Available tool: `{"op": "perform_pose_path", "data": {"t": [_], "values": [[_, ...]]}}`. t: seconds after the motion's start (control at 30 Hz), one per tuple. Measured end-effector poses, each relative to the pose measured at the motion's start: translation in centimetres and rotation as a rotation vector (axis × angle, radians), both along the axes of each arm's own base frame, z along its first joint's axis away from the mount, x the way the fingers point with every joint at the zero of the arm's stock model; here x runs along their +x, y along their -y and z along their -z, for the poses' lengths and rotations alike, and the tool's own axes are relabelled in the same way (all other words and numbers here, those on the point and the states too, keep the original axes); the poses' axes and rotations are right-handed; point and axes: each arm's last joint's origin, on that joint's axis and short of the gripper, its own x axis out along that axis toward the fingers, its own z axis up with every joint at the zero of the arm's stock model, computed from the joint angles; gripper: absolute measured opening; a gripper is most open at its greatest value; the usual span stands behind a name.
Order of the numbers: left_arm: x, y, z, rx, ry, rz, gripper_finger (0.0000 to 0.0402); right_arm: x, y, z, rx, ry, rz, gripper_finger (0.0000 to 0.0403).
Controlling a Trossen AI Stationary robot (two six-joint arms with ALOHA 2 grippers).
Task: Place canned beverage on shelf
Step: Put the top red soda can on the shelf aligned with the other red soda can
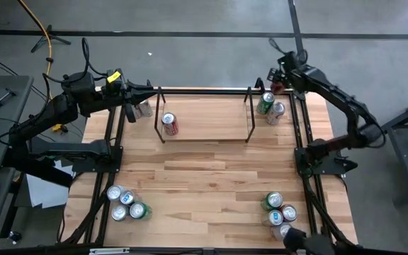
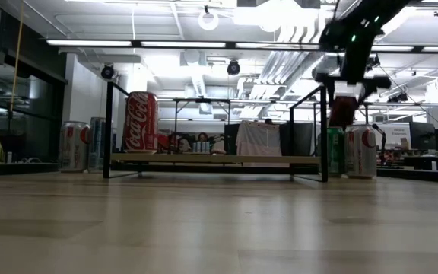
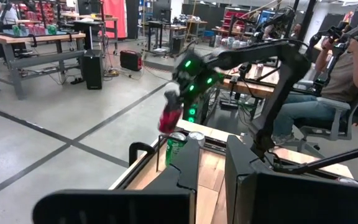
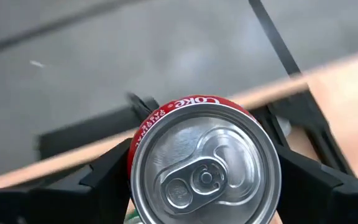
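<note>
Right wrist view: fingers [image 4: 114, 171] grip red Coke can [image 4: 204, 165].

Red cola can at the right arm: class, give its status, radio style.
Right gripper fingers around red Coke can, lifted above far right corner. Left gripper shut, far left. Black rod shelf holds one can.

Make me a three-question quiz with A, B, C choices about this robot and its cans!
1. Where on the shelf is the Coke can? A left end; B middle; C right end.
2. How many cans stand on the shelf? A three; B one; C five.
3. What is the right gripper doing? A hanging empty; B pushing the shelf; C holding a red can in the air.

1 A: the high view shows it beside the left rods.
2 B: only the Coke can is inside.
3 C: fingers flank it, and the low view shows it off the table.
</note>
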Motion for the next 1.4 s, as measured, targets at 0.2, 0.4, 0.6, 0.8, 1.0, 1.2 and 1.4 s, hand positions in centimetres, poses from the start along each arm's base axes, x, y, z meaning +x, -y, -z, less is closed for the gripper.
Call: {"op": "perform_pose_path", "data": {"t": [0.2,0.4,0.6,0.8,1.0,1.2,1.4], "values": [[0.5,-0.2,0.2,0.051,-0.038,0.005,0.0005,0.4,-3.2,-5.0,-0.268,0.096,-0.354,0.0289],[2.3,-0.8,0.6,0.078,-0.071,0.021,0.0065,3.0,-7.4,-7.8,-0.436,0.226,-0.765,0.0289],[5.5,-1.6,1.0,0.089,-0.041,0.125,0.0178,6.3,-11.7,-8.6,-0.496,0.326,-1.077,0.0289],[9.1,-1.8,2.3,-0.044,-0.056,0.187,0.0282,8.6,-16.4,-9.3,-0.555,0.419,-1.327,0.0289],[12.7,-1.5,3.8,-0.123,-0.124,0.346,0.0337,10.2,-19.4,-9.0,-0.561,0.450,-1.471,0.0289],[15.9,-1.0,4.5,-0.163,-0.170,0.472,0.0344,12.1,-20.9,-8.0,-0.543,0.434,-1.549,0.0289],[17.9,-0.7,5.7,-0.242,-0.299,0.547,0.0344,13.6,-22.0,-7.0,-0.560,0.393,-1.627,0.0289]]}}
